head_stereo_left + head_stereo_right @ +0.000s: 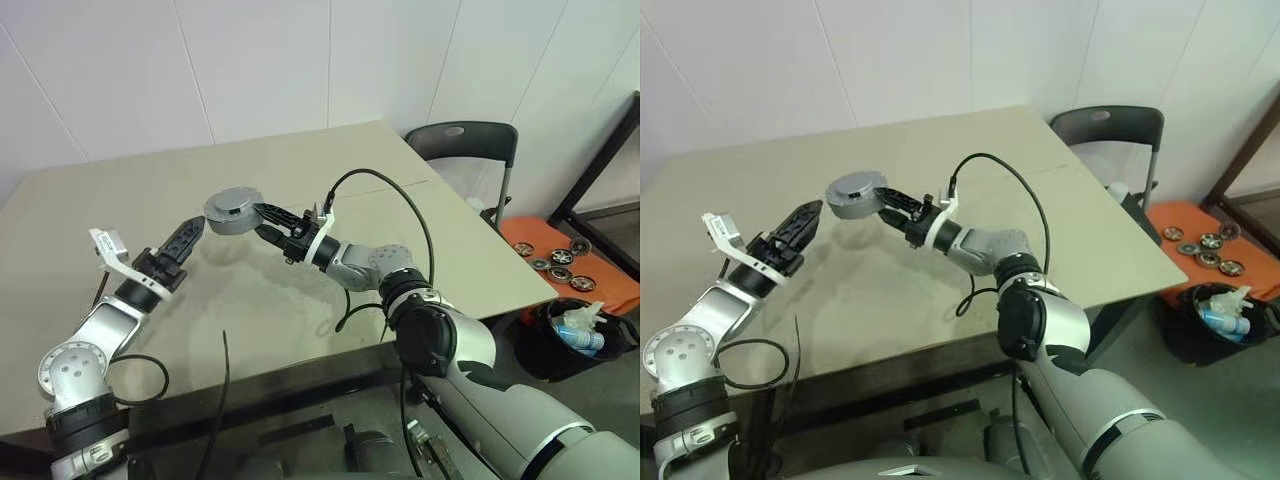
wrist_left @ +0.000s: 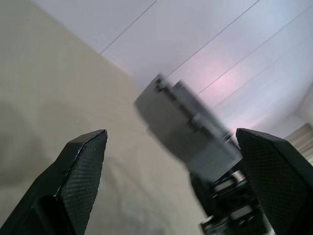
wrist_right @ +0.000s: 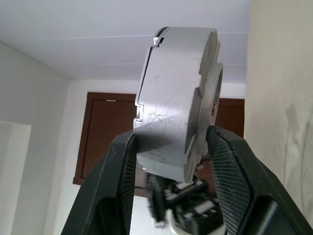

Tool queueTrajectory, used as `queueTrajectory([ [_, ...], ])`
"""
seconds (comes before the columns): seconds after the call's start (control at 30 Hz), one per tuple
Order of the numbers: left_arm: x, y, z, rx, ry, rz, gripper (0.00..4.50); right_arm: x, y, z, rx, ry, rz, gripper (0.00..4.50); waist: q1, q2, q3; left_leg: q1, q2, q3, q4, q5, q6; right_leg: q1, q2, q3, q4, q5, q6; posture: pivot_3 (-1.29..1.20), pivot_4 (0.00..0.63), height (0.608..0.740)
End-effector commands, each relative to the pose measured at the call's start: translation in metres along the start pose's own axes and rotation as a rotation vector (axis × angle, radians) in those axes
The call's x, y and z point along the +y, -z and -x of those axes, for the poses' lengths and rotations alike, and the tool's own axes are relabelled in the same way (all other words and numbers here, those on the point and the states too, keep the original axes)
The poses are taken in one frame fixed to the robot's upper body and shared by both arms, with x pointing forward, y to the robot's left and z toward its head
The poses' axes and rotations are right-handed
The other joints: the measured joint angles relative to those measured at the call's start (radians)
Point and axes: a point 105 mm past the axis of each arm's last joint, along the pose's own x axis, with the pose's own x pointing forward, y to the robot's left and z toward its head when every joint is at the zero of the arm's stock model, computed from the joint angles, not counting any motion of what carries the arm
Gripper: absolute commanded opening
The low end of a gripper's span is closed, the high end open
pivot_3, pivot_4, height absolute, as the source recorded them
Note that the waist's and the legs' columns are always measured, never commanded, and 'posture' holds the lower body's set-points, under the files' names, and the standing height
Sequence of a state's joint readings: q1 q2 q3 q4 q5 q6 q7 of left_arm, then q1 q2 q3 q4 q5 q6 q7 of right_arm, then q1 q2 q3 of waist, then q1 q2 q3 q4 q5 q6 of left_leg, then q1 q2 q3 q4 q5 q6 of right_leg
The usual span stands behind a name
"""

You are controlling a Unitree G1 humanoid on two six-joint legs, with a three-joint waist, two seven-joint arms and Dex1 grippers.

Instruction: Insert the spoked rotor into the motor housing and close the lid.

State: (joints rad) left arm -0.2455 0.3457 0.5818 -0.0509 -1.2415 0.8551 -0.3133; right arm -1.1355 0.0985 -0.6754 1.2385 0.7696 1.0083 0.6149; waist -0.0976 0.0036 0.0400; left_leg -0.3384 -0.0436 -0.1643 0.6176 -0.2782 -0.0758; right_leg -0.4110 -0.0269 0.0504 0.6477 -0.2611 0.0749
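Note:
The motor housing (image 1: 233, 212), a short round silver-grey cup, hangs above the beige table (image 1: 120, 200) with its lid (image 1: 231, 201) lying closed on top, plain grey face up. My right gripper (image 1: 258, 220) is shut on the housing's right side, one finger on each flat face (image 3: 171, 137). My left gripper (image 1: 196, 226) stands open just left of the housing, its tips close to the rim without gripping it; in the left wrist view its fingers (image 2: 85, 161) spread wide with the housing (image 2: 181, 127) beyond them. The spoked rotor is hidden.
A dark chair (image 1: 468, 140) stands at the table's far right corner. To the right, an orange mat (image 1: 560, 262) carries several small dark-rimmed wheels, with a black bin (image 1: 575, 340) below it. Black cables (image 1: 400, 200) loop from my right wrist.

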Motion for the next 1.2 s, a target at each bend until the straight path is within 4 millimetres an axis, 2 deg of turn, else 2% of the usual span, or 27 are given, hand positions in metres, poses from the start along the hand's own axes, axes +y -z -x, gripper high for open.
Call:
queueTrajectory([
  [0.03,-0.014,-0.015,-0.004,-0.066,0.063,0.012,4.49,0.034,-0.005,-0.010,0.008,-0.111,0.062,2.11,0.000,0.000,0.000,0.000,0.000,0.000,0.000,0.000,0.000,0.000,0.000,0.000,0.000,0.000,0.000,0.00,0.000,0.740],
  [0.2,-0.015,-0.006,-0.013,-0.059,0.073,0.052,4.49,0.033,-0.006,-0.010,0.003,-0.100,0.069,2.11,0.002,0.000,0.000,0.000,0.000,0.000,0.001,0.000,0.000,0.000,0.000,0.000,0.000,0.000,0.000,0.00,0.000,0.740],
  [0.53,0.002,0.001,-0.021,-0.082,0.029,0.128,4.49,0.033,-0.008,-0.009,0.000,-0.082,0.087,2.11,0.002,-0.001,0.000,-0.001,0.000,0.000,0.002,0.000,0.000,0.000,0.000,0.000,0.001,0.000,0.000,0.00,0.000,0.740],
  [0.97,0.004,0.015,-0.056,-0.041,0.049,0.157,4.49,0.031,-0.009,-0.008,0.004,-0.063,0.102,2.11,0.002,-0.001,0.000,-0.001,-0.001,0.000,0.005,0.000,0.000,0.001,0.000,0.000,0.001,0.000,0.000,0.00,0.000,0.740],
  [1.2,0.003,0.018,-0.065,-0.029,0.059,0.167,4.49,0.031,-0.011,-0.007,-0.003,-0.057,0.108,2.11,0.001,-0.001,0.000,-0.001,-0.001,0.000,0.005,0.000,0.000,0.001,0.000,0.000,0.002,0.000,0.000,0.00,0.000,0.740],
])
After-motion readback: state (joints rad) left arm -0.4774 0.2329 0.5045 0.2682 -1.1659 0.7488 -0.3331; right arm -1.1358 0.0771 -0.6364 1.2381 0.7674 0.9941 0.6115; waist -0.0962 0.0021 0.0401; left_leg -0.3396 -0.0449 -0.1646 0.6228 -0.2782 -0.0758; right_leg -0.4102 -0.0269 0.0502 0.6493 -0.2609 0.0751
